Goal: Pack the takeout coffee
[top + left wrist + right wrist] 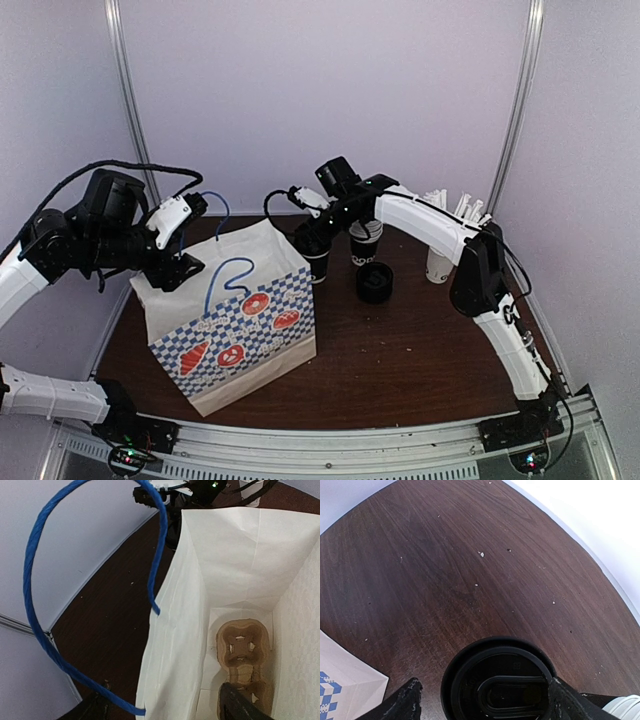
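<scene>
The takeout coffee (320, 266), a small black cup with a black sip lid, stands on the table just right of the bag's back corner. My right gripper (318, 244) is right above it. In the right wrist view the lid (497, 680) lies between the open fingers of the right gripper (482, 702). The right finger (566, 704) touches the rim and the left finger (402, 703) is apart from it. My left gripper (183, 268) is open astride the side wall of the paper bag (240, 320). One finger (240, 706) is inside the bag and one is outside.
A cardboard cup carrier (242, 652) lies in the bag's bottom. Blue rope handles (30, 580) stick up from the bag. A second black cup with white print (366, 245), a short stack of black lids (375, 284) and a white cup of straws (438, 264) stand right of the coffee.
</scene>
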Controlling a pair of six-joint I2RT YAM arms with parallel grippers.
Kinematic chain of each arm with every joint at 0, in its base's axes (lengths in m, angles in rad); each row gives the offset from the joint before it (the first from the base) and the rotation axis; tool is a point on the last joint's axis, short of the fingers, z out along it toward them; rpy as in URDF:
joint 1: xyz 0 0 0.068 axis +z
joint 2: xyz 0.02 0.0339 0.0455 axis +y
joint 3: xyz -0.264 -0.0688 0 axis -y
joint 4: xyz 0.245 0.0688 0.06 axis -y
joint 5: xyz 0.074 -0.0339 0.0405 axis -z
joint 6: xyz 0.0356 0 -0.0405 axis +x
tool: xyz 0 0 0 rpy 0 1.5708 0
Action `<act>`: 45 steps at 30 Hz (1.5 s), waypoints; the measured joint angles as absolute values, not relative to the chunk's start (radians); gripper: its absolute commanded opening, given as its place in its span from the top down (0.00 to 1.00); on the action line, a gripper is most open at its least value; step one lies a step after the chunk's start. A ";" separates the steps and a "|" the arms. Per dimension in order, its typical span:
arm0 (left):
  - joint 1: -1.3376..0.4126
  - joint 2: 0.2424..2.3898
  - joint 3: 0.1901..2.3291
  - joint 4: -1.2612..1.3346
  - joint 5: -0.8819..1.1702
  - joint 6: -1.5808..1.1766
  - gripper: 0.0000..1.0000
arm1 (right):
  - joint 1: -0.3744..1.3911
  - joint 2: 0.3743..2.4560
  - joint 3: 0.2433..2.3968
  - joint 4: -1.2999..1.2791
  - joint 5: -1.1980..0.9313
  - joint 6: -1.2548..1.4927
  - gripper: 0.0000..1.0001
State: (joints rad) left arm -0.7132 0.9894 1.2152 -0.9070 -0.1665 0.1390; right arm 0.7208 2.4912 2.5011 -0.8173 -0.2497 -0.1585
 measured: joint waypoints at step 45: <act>-0.713 1.007 1.215 -0.868 -0.109 0.147 0.26 | 0.735 2.472 2.482 -0.834 -0.220 -0.125 0.11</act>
